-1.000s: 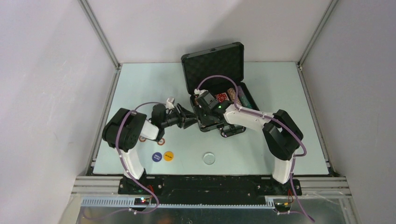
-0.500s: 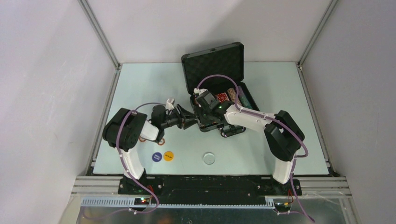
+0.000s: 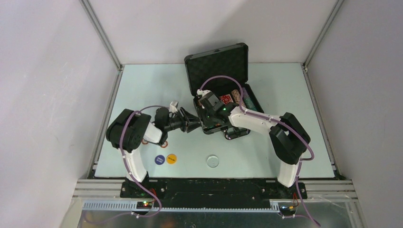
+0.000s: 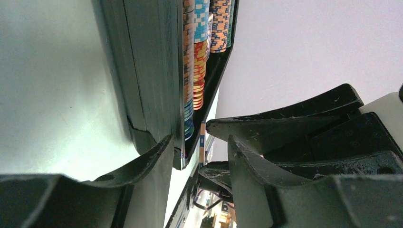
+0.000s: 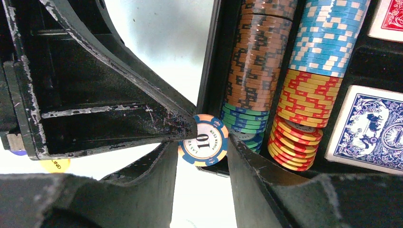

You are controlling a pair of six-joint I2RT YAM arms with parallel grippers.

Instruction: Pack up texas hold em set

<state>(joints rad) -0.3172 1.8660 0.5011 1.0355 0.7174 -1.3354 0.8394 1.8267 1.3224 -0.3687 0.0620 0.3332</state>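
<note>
Case (image 3: 216, 64) stands open at the far middle of the table (image 3: 266, 156), its foam-lined lid upright at the back. Both arms reach to its near left corner. The right gripper (image 5: 202, 142) grips a single chip (image 5: 203, 146) by its rim, one finger on each side; the chip's face reads 10 and it hangs just outside the case wall, level with the near end of the first row. The left gripper (image 4: 200, 141) comes in from the left with its fingers parted and holding nothing: the case's rim and the edge-on chip lie in the gap between them, and in the right wrist view one of its fingertips looks to touch the chip's upper edge. Inside the case, chips (image 5: 256, 61) lie packed in rows: brown over green, light blue over yellow-and-red. Beside them sit a blue deck (image 5: 368, 128) and a red deck (image 5: 389, 19). On the near table, well apart from the case, lie a blue button (image 3: 159, 159) and a yellow button (image 3: 171, 158) side by side, with a pale disc (image 3: 213, 161) to their right.
</note>
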